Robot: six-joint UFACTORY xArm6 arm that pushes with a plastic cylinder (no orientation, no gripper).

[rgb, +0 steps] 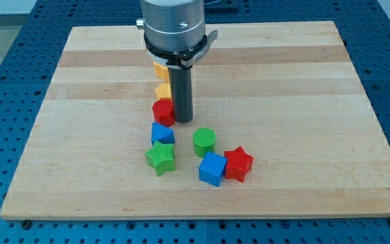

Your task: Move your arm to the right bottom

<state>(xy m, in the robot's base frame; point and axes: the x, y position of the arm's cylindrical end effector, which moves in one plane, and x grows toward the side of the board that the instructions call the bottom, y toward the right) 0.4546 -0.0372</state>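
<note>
Wooden board (303, 81) lies on a blue pegboard bench. My tip (183, 120) has no jaws to open or close; it stands bare, touching or just beside the red cylinder (162, 112) on its left. My target, the board's bottom-right corner, lies well away toward the view's right and bottom. Below that line from my tip sit the green cylinder (205, 141), blue cube (212, 169) and red star (238, 164), so I judge the diagonal largely clear.

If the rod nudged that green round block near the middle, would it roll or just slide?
The green cylinder stands on its flat end, so it would probably slide, not roll. It looks rigid, and being squat, unlikely to tip. My tip is above-left of it, beside the red cylinder.
</note>
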